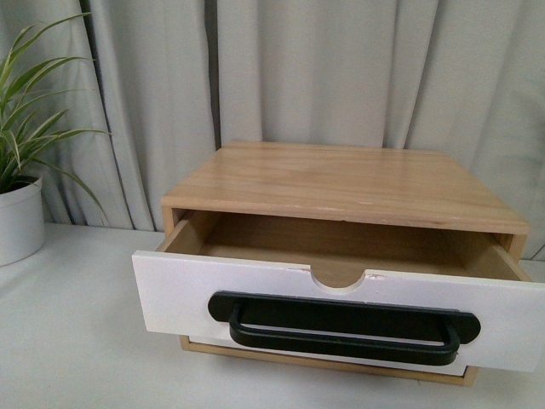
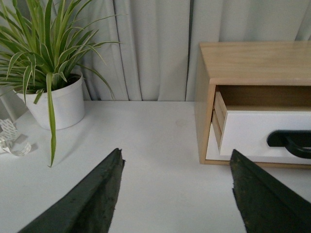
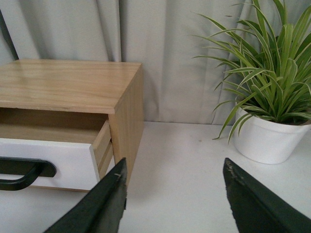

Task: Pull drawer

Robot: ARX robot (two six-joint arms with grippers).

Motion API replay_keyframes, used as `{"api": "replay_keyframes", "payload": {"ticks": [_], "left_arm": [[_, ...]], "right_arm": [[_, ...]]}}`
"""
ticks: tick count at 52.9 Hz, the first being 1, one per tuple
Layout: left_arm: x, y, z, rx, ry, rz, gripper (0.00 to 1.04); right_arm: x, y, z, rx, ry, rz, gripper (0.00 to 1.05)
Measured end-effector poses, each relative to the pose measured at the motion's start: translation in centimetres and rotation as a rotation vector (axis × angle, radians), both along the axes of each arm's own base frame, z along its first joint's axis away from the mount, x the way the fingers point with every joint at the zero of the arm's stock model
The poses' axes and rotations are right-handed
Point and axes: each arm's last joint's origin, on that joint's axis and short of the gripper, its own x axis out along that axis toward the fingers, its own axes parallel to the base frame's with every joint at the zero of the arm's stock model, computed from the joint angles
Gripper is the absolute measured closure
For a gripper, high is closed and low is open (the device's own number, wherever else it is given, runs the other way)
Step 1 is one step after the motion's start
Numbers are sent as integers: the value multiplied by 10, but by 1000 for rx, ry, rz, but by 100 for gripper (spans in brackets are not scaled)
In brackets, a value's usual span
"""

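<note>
On the far left a potted plant (image 1: pixel 17 170) stands on the white bench (image 1: pixel 77 341). In its wrist view the left claw (image 2: pixel 176 160) is spread wide and holds nothing, with the drawer (image 2: pixel 265 133) ahead of it and off toward the robot's right. In the front view the drawer (image 1: pixel 341 307) sits mid-bench, already drawn some way out of its wooden case (image 1: pixel 341 183) — its inside looks empty, though the front panel hides most of the floor. The black bar handle (image 1: pixel 345 328) runs crosswise, left to right. The right claw (image 3: pixel 175 165) is likewise spread and empty, the drawer (image 3: pixel 48 162) ahead and toward the robot's left. Neither arm shows in the front view, so I cannot tell which is nearer. Each wrist view cuts the handle off at the frame edge — a second plant (image 3: pixel 267 97) stands at the right
</note>
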Motion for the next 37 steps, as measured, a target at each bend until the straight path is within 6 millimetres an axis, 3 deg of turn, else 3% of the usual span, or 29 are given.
{"api": "replay_keyframes", "payload": {"ticks": [14,17,37], "left_arm": [[0,17,-10,-59,-1,4,91],[0,19,-12,-64,-1,8,101],[0,33,-22,-74,-6,13,101]], "right_arm": [[0,13,-11,9,-2,-24,103],[0,17,-12,13,-2,-16,103],[0,21,-27,13,3,17,103]]}}
